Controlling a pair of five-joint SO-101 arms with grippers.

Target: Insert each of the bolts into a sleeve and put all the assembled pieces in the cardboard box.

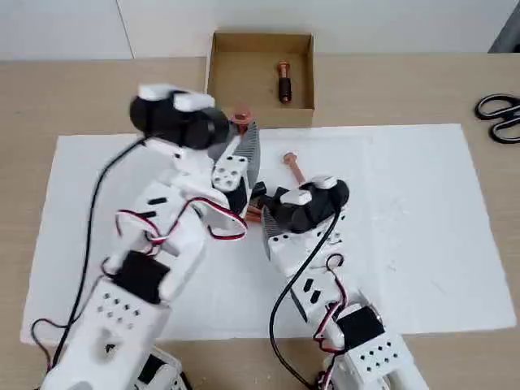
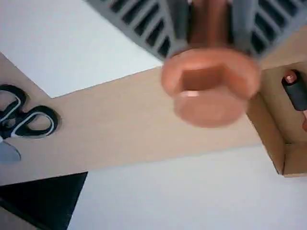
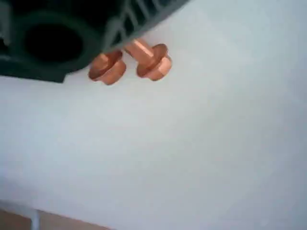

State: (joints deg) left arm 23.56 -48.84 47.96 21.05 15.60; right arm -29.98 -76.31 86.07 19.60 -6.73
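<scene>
Your left gripper [image 2: 209,24] is clenched on a copper bolt [image 2: 211,88], the shaft pinched between the grey ribbed jaws and the flanged head sticking out past their tips. From above, that bolt sits just off the near rim of the cardboard box [image 1: 244,81], at about 7 o'clock from the box's middle and not yet over the opening.

The box is at 12 o'clock on the table [image 1: 49,97], and there's one assembled piece [image 1: 283,81] already lying inside it, toward its 3 o'clock wall.

Over to your right gripper [image 1: 258,210]: it's low over the white sheet [image 1: 406,227], near the sheet's centre, just at 5 o'clock from the left one. Whether it is released or gripping, you cannot tell from here. Its wrist view puts two bolts [image 3: 108,67] on the sheet, heads side by side, right at the edge of the dark jaw.

A loose bolt [image 1: 292,168] lies on the sheet at 1 o'clock from that gripper.

Scissors [image 1: 500,114] rest at the table's 2 o'clock edge, well apart from everything.
</scene>
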